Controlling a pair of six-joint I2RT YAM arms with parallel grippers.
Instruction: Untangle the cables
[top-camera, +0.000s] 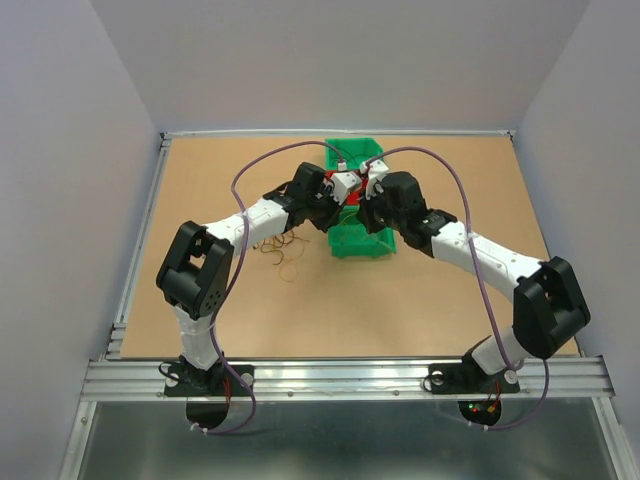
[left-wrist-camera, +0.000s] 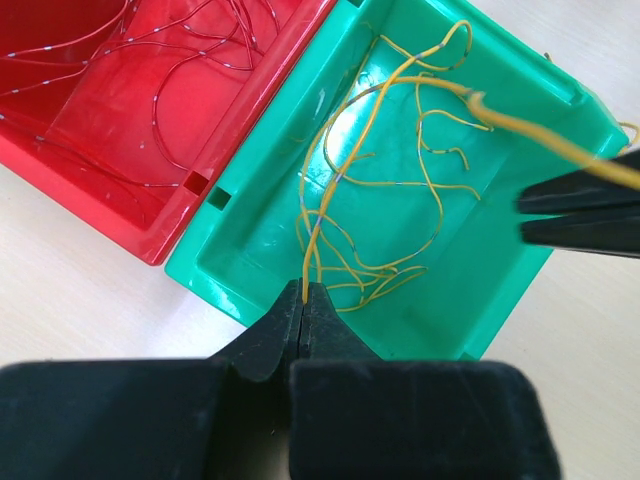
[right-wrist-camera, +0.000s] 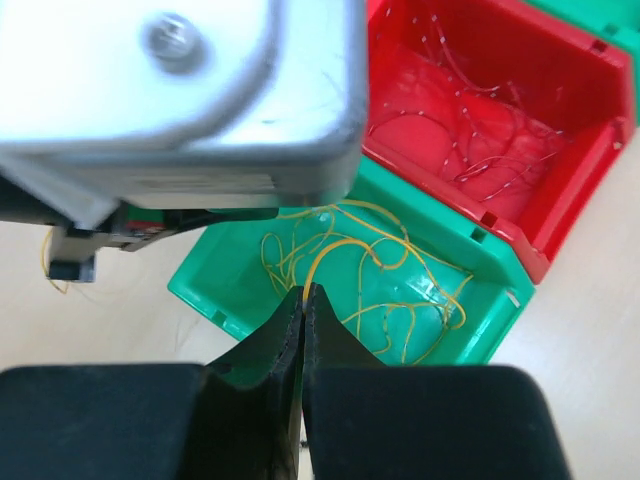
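Left hand (left-wrist-camera: 302, 303), right hand (right-wrist-camera: 303, 303) each clamped on thin yellow-orange curly wires (left-wrist-camera: 540, 133) over green plastic bin (left-wrist-camera: 250, 235); light, limp, snag-prone; pinch ends.

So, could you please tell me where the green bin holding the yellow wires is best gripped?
By the thin upright wall of the green bin farthest from the red bin, coming from above with one pincer finger inside and one outside. The open top exposes that rim, while the opposite wall is crowded by the red bin.
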